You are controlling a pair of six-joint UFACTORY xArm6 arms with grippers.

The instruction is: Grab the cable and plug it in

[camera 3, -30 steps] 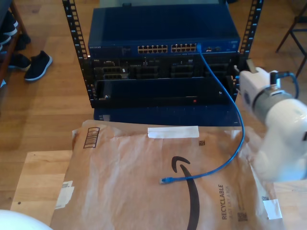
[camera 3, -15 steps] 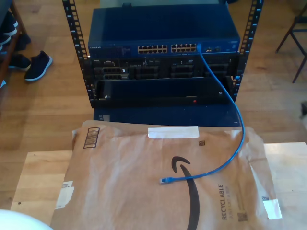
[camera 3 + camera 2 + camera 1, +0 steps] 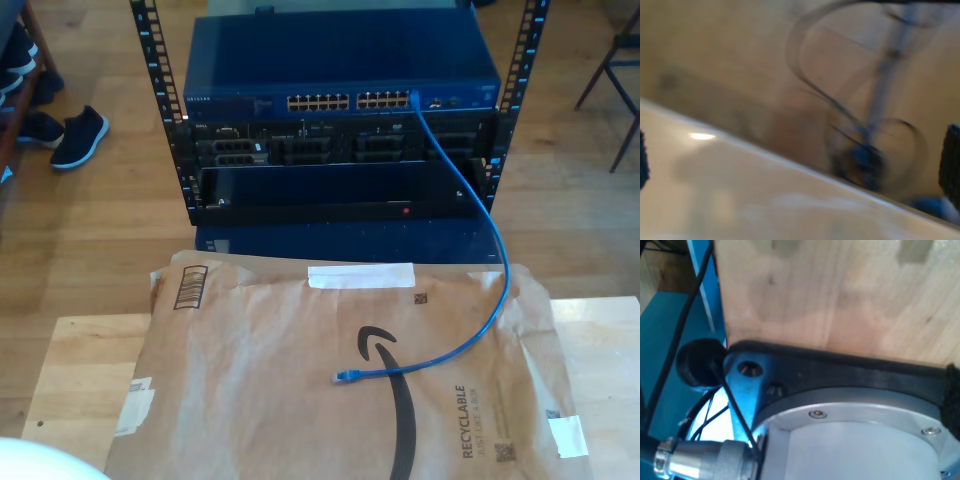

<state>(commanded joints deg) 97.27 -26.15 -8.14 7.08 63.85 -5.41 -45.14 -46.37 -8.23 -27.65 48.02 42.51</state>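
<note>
Readable marks, exterior view:

- Brown paper mailer (image 3: 280,380) on the table: word "RECYCLABLE" printed sideways in dark letters at about 4 o'clock on the mailer; smaller lines beside it too small to read.
- Same mailer, centre: black curved arrow logo, the smile mark.
- Mailer, 10 o'clock corner: a barcode block, digits unreadable.
- Blue network switch (image 3: 340,75) in the rack: small white brand lettering at the 9 o'clock end of its front face, too small to make out.

Wrist views: no text legible.
</note>
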